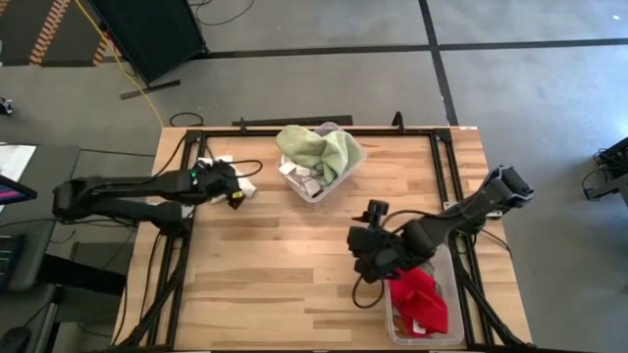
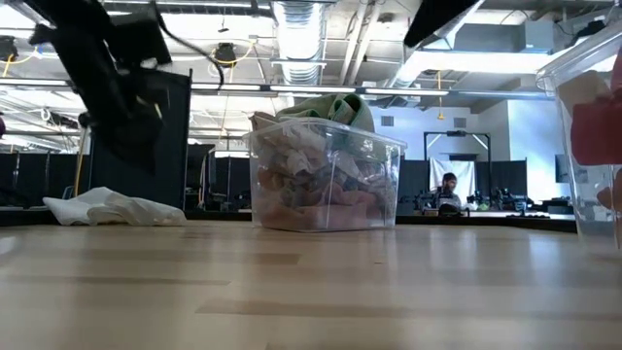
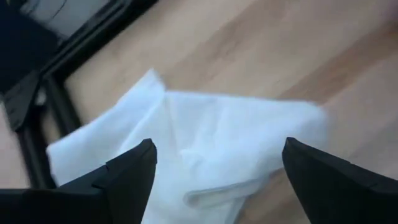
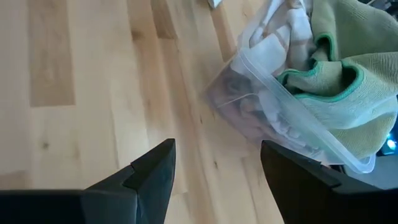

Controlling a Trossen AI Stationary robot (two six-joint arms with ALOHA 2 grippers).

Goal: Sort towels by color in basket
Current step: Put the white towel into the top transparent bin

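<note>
A white towel [image 3: 205, 130] lies crumpled on the wooden table at its left edge [image 2: 112, 207]. My left gripper [image 3: 217, 149] hangs open just above it, one finger over each side [image 1: 235, 191]. A clear bin [image 1: 304, 186] at the table's far middle holds mixed towels, with a pale green towel [image 1: 319, 149] heaped on top and spilling over its rim [image 4: 348, 93]. My right gripper [image 4: 217, 149] stands open and empty over bare wood, near right of that bin [image 1: 365, 260]. A second clear bin [image 1: 453, 294] at the near right holds red towels [image 1: 417, 294].
A black metal frame [image 1: 177, 245] runs along the table's left, far and right sides. The right bin's wall [image 2: 593, 136] stands close to the low camera. Bare wood [image 1: 275, 265] spreads over the near middle between both arms.
</note>
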